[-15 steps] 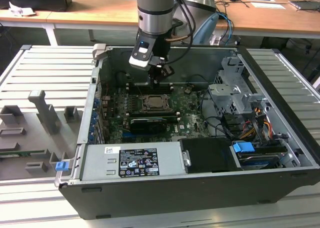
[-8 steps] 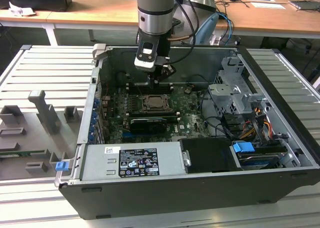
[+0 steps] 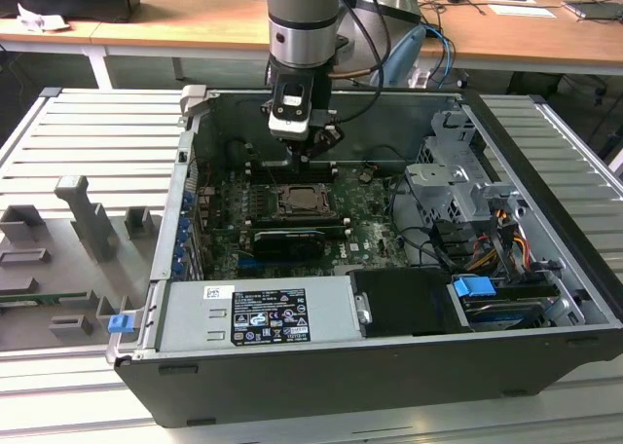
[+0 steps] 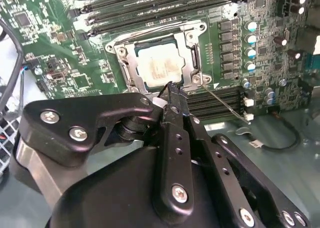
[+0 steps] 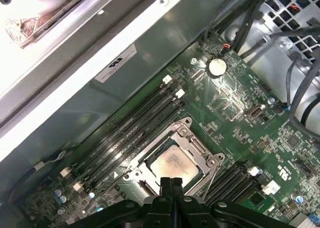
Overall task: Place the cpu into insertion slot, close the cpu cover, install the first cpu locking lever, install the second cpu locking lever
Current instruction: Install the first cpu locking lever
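The cpu lies flat in the insertion slot on the green motherboard, its pale metal face showing. The silvery cpu cover lies down around it, framing the chip through its cut-out. A thin wire locking lever sticks out from the socket's corner over the memory slots. My gripper hangs just over the socket's edge, beside the chip. Its two black fingers are pressed together, with nothing between them. In the exterior view the gripper is inside the open case, above the socket.
Long black memory slots run on both sides of the socket. The case's back wall is close behind the arm. A drive cage with cables stands at the exterior view's right. A power supply box fills the near side.
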Motion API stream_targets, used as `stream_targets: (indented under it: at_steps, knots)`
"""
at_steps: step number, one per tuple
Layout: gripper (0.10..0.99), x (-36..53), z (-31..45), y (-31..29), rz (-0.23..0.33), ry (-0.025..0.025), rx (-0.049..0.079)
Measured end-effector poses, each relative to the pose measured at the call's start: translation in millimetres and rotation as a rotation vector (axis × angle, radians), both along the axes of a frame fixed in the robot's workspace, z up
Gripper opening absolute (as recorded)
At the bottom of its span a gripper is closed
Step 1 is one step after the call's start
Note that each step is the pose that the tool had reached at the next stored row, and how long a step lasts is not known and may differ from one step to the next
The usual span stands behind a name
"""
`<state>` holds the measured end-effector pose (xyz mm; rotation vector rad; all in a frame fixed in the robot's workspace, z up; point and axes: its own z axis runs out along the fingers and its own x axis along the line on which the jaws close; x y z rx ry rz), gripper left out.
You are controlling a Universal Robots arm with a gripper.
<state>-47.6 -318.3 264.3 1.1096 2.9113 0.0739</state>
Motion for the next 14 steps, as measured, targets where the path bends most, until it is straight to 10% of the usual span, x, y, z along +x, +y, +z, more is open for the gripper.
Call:
stream_targets:
  at_steps: [14]
  knots:
    - [0.106, 0.0, 0.0, 0.0, 0.128, 0.0000, 0.000]
